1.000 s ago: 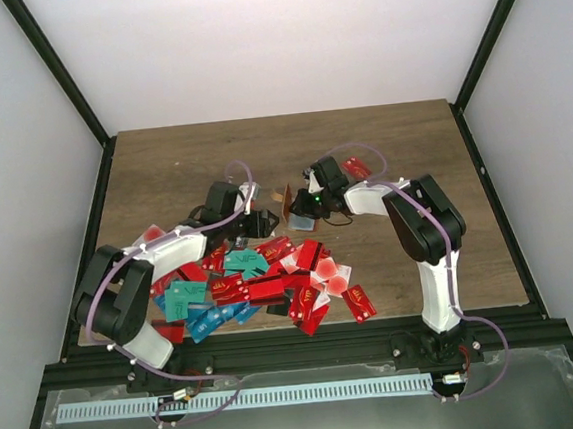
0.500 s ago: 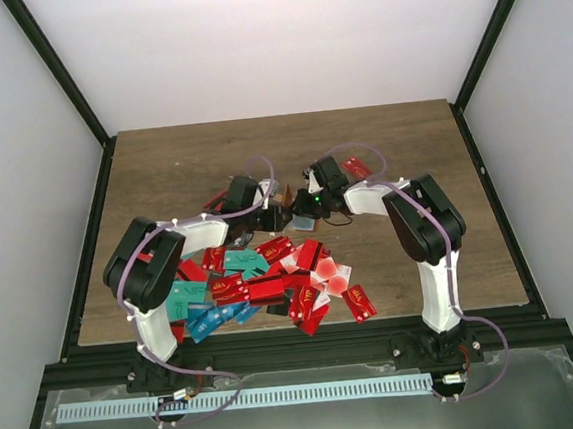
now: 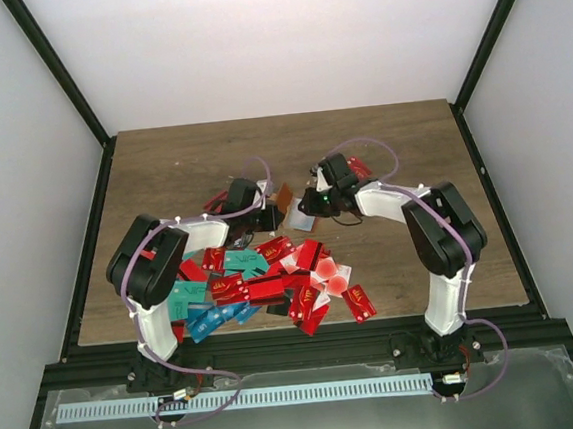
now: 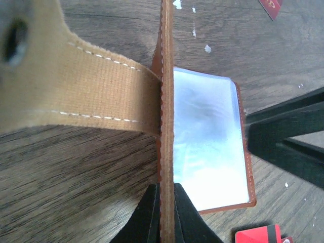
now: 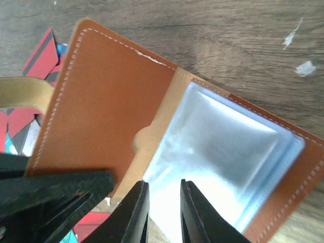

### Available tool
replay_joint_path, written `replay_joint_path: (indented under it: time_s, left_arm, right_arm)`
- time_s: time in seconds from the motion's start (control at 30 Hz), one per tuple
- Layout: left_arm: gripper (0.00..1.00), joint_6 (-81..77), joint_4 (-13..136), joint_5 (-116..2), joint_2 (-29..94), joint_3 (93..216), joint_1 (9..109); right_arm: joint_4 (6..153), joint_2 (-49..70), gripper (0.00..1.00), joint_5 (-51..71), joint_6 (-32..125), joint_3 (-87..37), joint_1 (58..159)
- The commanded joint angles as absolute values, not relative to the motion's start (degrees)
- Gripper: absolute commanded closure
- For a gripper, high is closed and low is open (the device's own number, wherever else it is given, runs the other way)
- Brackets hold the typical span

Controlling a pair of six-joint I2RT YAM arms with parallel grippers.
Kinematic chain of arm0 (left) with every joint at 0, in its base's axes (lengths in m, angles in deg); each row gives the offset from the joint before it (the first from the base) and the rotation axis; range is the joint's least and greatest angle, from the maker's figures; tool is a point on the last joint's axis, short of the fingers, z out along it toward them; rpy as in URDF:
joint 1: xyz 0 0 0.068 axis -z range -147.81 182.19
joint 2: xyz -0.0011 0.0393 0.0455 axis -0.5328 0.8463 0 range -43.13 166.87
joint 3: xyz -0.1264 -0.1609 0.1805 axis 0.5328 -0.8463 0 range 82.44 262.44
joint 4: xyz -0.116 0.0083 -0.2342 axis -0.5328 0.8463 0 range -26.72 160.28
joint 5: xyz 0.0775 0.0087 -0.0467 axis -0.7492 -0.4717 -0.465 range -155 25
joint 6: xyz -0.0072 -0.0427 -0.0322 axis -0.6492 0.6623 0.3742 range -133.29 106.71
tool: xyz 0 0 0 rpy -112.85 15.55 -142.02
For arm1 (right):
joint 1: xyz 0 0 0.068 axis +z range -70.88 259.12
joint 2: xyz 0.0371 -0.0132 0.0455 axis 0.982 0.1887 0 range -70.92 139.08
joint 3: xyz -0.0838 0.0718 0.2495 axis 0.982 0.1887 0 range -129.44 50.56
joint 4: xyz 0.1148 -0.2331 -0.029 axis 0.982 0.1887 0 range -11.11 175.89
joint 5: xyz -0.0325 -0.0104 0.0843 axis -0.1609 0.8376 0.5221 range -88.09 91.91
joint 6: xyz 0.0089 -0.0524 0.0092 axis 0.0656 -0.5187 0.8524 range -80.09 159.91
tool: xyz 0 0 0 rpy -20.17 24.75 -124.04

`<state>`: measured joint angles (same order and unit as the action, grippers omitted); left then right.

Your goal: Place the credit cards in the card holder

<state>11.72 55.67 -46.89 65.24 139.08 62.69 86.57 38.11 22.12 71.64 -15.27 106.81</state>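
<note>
The card holder (image 5: 101,116) lies open on the wooden table, brown outside and pale blue inside (image 4: 207,152). My left gripper (image 4: 166,207) is shut on the brown flap's edge, which stands upright between its jaws. A tan strap (image 4: 76,86) hangs off that flap. My right gripper (image 5: 163,212) points down at the pale sleeves (image 5: 217,162), jaws a little apart with nothing clamped between them. From above, the card holder (image 3: 286,194) sits between the left gripper (image 3: 270,216) and the right gripper (image 3: 313,206). The credit cards (image 3: 262,282), mostly red with some teal and blue, lie heaped nearer the bases.
One red card (image 3: 355,166) lies apart behind the right arm. Another red card (image 4: 258,235) lies close beside the holder. The black frame rail (image 3: 298,346) runs along the table's near edge. White walls close in the sides and back.
My left arm swung right to the card holder and its jaws closed on the brown flap. My right gripper drew back slightly to the right, its jaws unchanged.
</note>
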Motion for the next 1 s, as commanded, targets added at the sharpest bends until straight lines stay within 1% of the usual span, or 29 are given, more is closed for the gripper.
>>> replay_joint_path:
  time_s: [0.0, 0.2, 0.33, 0.47, 0.77, 0.97]
  left_arm:
    - [0.96, 14.4, 53.0, -45.7, 65.6, 136.9, 62.0]
    - [0.96, 17.4, 48.8, -41.0, 65.5, 134.5, 61.9]
    - [0.96, 22.2, 45.7, -38.7, 66.0, 132.7, 61.9]
    - [0.96, 23.9, 46.0, -41.1, 64.8, 131.8, 62.6]
    - [0.96, 25.8, 44.4, -39.9, 65.9, 131.1, 62.8]
    - [0.96, 26.4, 42.2, -38.6, 66.2, 130.4, 62.9]
  right_arm:
    - [87.7, 33.0, 0.79, 21.9, 70.0, -13.0, 105.6]
    - [86.6, 30.4, 0.71, 24.8, 72.4, -9.4, 104.3]
    - [85.5, 29.6, 0.67, 26.0, 73.7, -7.7, 103.0]
    - [83.5, 29.5, 0.66, 29.0, 74.5, -6.5, 103.0]
    - [80.0, 31.1, 0.66, 32.6, 75.2, -6.2, 103.0]
    - [80.4, 32.7, 0.66, 33.0, 75.5, -7.4, 103.0]
